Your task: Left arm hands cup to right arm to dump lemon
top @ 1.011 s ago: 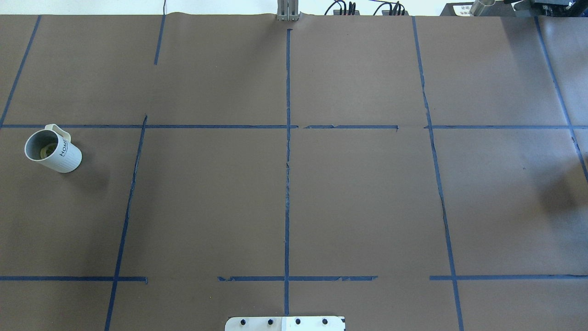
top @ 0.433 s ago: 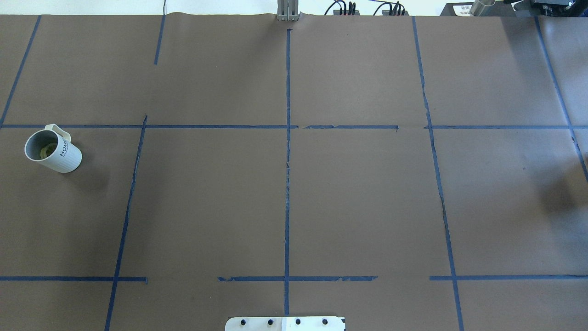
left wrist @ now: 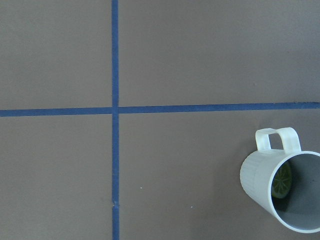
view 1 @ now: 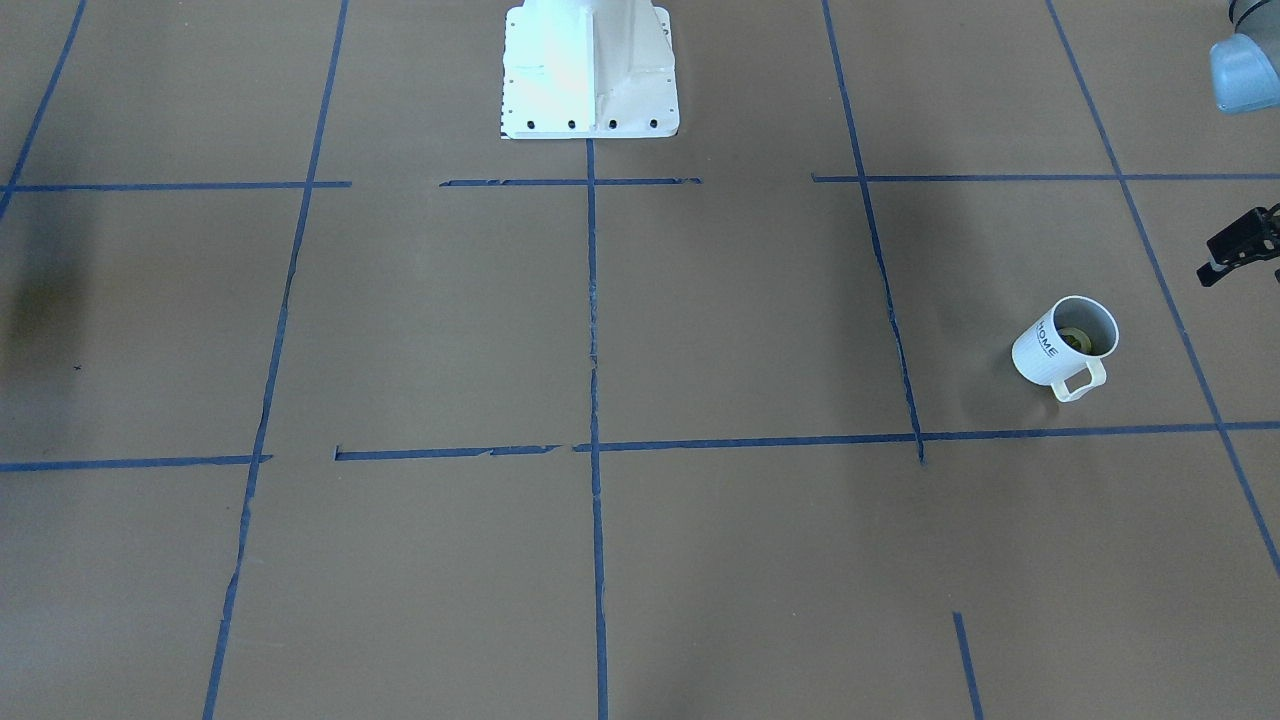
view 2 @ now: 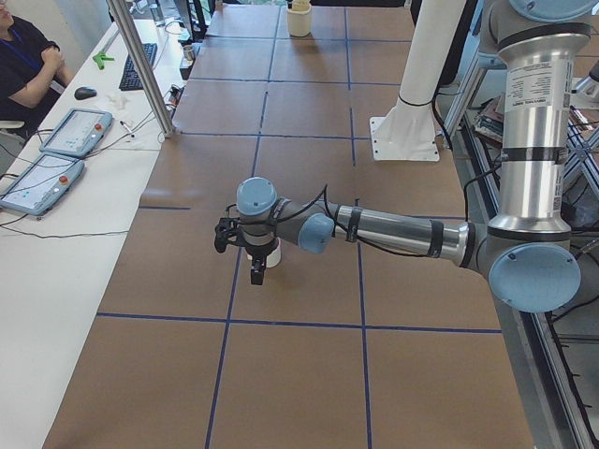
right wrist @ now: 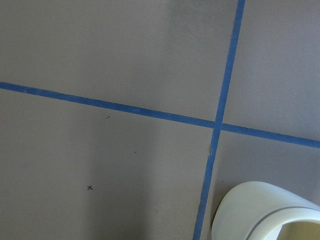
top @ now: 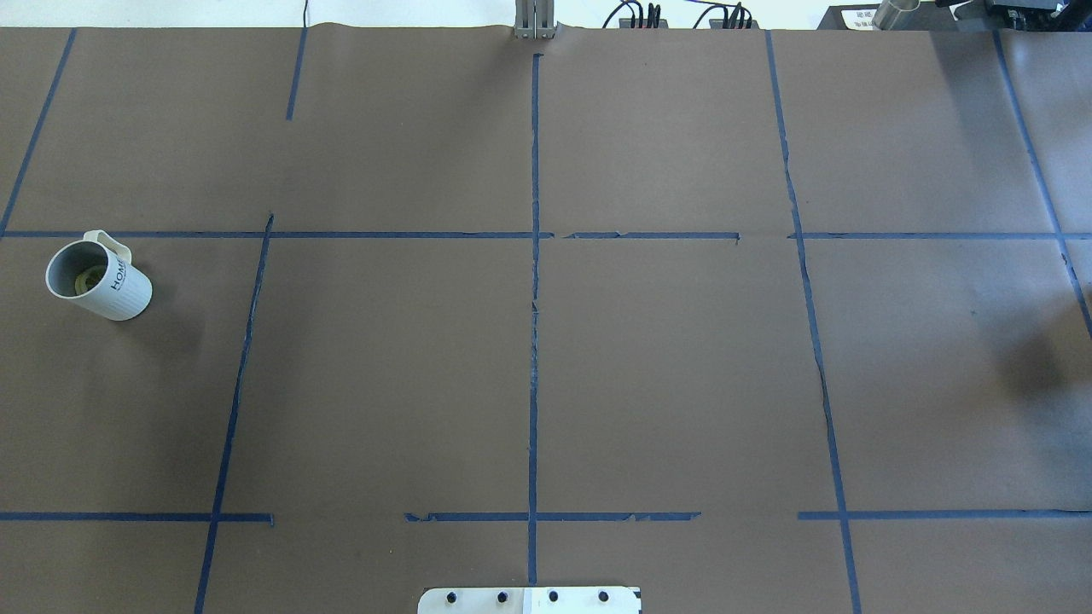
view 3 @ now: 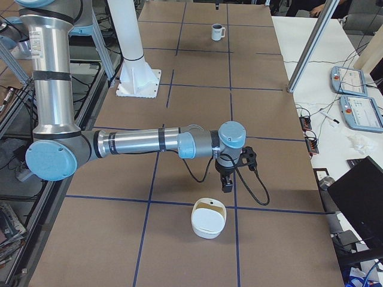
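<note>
The white "HOME" cup [top: 109, 288] stands upright at the table's far left, handle pointing away from the robot. It also shows as cup [view 1: 1058, 350], cup [left wrist: 280, 192] and small, far cup [view 3: 218, 31]. The lemon [left wrist: 283, 180] lies inside it, also seen as lemon [view 1: 1076, 340] and lemon [top: 86, 280]. My left gripper [view 2: 254, 269] hangs above the table beside the cup, apart from it; only its black edge [view 1: 1238, 245] enters the front view, and it is open. My right gripper [view 3: 228, 181] hovers at the table's right end; it is open.
A cream bowl [view 3: 208, 219] sits on the table just beyond the right gripper, its rim seen as bowl [right wrist: 265, 210]. The robot's white base [view 1: 590, 70] stands at the near middle edge. Blue tape lines grid the brown table. A person sits at a side desk [view 2: 28, 65].
</note>
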Available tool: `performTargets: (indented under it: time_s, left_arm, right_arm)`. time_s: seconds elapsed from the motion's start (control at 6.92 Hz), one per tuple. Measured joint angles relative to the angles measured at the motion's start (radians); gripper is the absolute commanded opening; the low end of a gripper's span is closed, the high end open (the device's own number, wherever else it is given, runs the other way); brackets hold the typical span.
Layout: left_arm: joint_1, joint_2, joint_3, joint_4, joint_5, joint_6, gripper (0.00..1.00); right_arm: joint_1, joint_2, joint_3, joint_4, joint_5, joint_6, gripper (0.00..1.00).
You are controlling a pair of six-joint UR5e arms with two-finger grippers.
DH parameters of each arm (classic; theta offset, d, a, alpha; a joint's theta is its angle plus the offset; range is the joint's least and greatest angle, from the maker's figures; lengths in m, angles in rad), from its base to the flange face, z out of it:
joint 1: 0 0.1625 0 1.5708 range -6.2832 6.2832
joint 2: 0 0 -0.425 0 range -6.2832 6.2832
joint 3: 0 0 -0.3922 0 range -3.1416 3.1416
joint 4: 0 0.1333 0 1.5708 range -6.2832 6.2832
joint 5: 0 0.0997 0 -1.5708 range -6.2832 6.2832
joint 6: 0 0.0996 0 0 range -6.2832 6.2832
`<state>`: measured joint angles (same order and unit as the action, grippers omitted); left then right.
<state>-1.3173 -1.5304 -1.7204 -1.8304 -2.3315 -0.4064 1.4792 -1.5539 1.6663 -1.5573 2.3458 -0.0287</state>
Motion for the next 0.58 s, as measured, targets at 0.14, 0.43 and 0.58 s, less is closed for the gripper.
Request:
performTargets:
  time_s: [0.14, 0.43, 0.58]
  left_arm:
    - [0.027, -0.019, 0.021, -0.025, 0.001, -0.038, 1.00]
    - [0.053, -0.078, 0.075, -0.039, 0.001, -0.120, 1.00]
    - [0.077, -0.091, 0.092, -0.040, 0.001, -0.140, 1.00]
  right_arm:
    - [-0.002, 0.000, 0.000, 0.000, 0.000, 0.001, 1.00]
    - [-0.003, 0.000, 0.000, 0.000, 0.001, 0.001, 1.00]
    - [-0.003, 0.000, 0.000, 0.000, 0.001, 0.001, 1.00]
